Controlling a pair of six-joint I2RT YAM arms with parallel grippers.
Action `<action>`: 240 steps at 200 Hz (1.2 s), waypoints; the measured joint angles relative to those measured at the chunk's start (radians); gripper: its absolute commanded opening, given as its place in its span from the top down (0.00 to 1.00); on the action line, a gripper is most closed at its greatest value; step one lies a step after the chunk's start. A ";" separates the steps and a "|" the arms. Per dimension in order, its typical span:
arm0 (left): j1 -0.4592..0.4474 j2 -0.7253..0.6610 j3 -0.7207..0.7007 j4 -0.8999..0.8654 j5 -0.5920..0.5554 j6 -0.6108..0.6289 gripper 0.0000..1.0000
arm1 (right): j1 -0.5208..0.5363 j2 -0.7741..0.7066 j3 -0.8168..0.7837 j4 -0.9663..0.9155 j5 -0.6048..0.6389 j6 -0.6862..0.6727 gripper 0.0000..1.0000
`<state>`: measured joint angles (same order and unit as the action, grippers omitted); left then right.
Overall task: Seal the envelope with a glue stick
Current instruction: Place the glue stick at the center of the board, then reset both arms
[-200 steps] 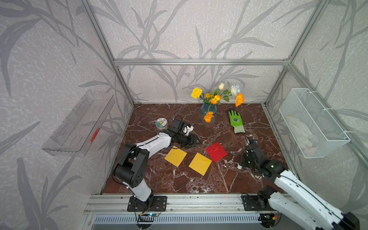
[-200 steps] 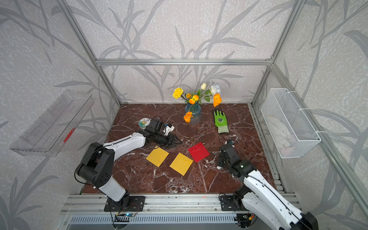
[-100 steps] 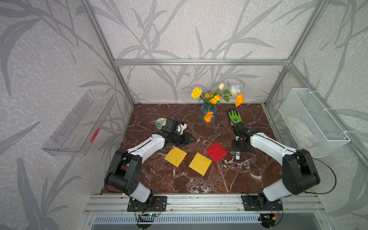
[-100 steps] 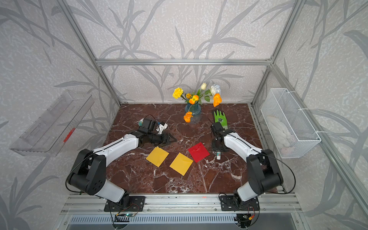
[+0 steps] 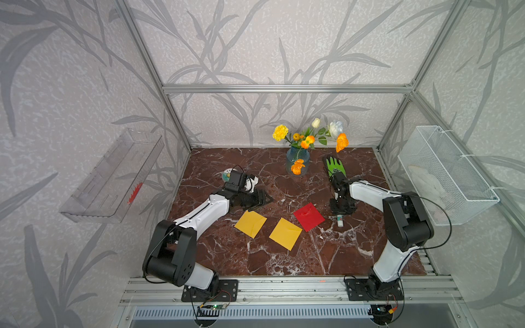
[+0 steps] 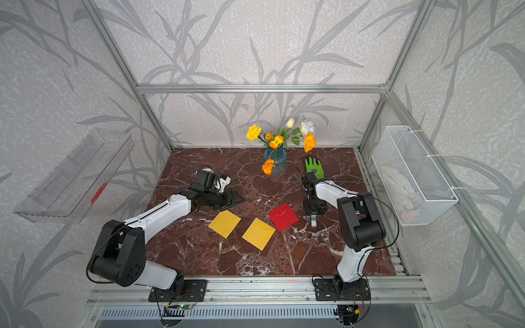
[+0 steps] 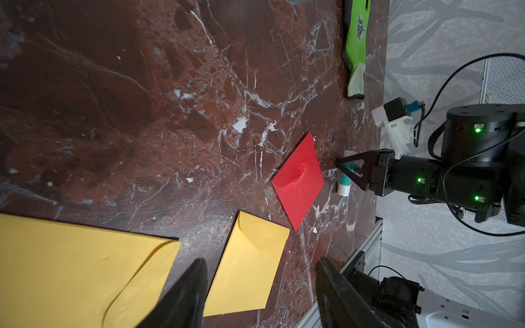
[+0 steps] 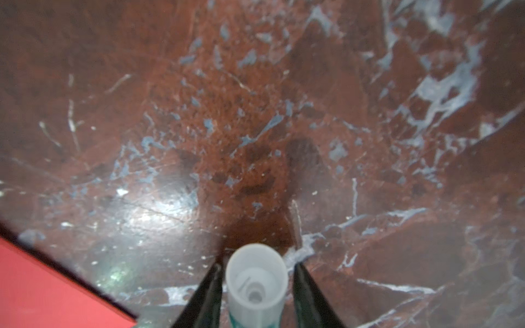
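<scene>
The glue stick (image 5: 340,221) (image 6: 313,221), a short white tube with a teal-green band, lies on the marble table just right of a red envelope (image 5: 308,216) (image 7: 298,181). My right gripper (image 5: 342,210) (image 8: 257,265) points down over the glue stick and is open. In the right wrist view the glue stick (image 8: 257,281) shows its hollow white end between the two fingers, with a thin gap on each side. Two yellow envelopes (image 5: 250,223) (image 5: 285,233) lie to the left. My left gripper (image 5: 265,198) (image 7: 260,261) hovers open and empty behind them.
At the back stand a blue vase of flowers (image 5: 297,159) and a green glove (image 5: 335,167). A small round disc (image 5: 227,175) sits behind the left wrist. A wire basket (image 5: 443,176) hangs on the right wall and a clear shelf (image 5: 113,176) on the left.
My right arm has swung from the front corner to stand over the glue stick, and its jaws have parted around the tube. The left gripper drew back slightly.
</scene>
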<state>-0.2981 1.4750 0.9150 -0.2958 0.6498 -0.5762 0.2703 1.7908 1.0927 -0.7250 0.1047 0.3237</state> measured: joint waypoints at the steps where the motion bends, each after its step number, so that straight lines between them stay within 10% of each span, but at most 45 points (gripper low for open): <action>1: 0.000 0.000 0.000 0.000 -0.001 0.000 0.38 | 0.000 0.000 0.000 0.000 0.000 0.001 0.47; 56: 0.037 -0.007 0.003 -0.043 -0.045 0.012 0.28 | -0.001 -0.122 -0.037 0.015 0.009 -0.036 0.00; 133: 0.147 -0.078 0.123 -0.066 -0.400 0.128 0.00 | -0.013 -0.571 -0.298 0.382 0.241 -0.071 0.01; 240: 0.304 -0.214 -0.341 0.511 -0.863 0.420 0.00 | -0.079 -0.716 -0.647 0.905 0.520 -0.076 0.01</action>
<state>0.0055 1.2610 0.5743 0.2150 -0.2127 -0.1566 0.1913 1.0744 0.4461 0.1799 0.6250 0.2481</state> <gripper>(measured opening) 0.998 0.991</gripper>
